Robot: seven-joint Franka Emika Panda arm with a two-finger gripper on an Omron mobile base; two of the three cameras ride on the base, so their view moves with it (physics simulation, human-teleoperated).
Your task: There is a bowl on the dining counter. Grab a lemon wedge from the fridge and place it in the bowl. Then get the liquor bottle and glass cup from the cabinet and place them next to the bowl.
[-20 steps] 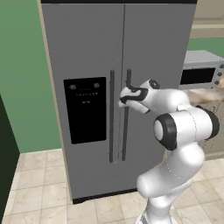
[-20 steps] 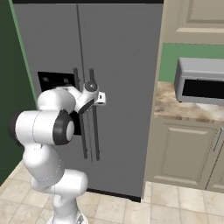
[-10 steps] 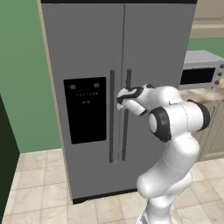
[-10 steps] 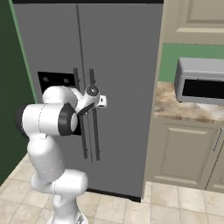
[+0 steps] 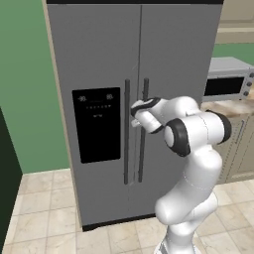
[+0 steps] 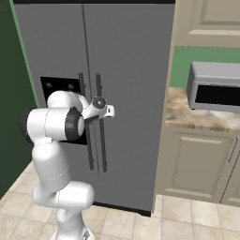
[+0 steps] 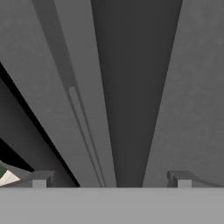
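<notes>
Two grey doors of the fridge [image 5: 99, 59] stand shut, meeting at a thin seam down the middle, with a long vertical handle just to each side of it. On the left door, a black dispenser panel [image 5: 96, 125] sits at about mid height, left of the handles. The white arm reaches forward from the base and brings the tool [image 5: 135, 110] up to the handles at about the level of the panel's upper part; from the left base view its tip lies over the gap between the left handle [image 5: 127, 131] and the right handle [image 5: 144, 130], and from the right base view the tool [image 6: 108, 111] sits just at the right handle [image 6: 100, 123]. Seen from the hand camera, the tool [image 7: 111, 178] is released, its two dark tips spread wide apart with nothing clasped between them, and a dark grey bar of the handle [image 7: 131, 96] runs up between them against the door face. Whether the tips touch that bar cannot be told. To the right of the fridge a marbled surface [image 6: 187, 115] over cream cabinet doors [image 6: 197, 161] carries a grey microwave [image 6: 215, 86], well apart from the tool. Green wall [image 5: 22, 74] shows to the left of the fridge, and pale tiles [image 5: 44, 213] cover the floor in front of it.
</notes>
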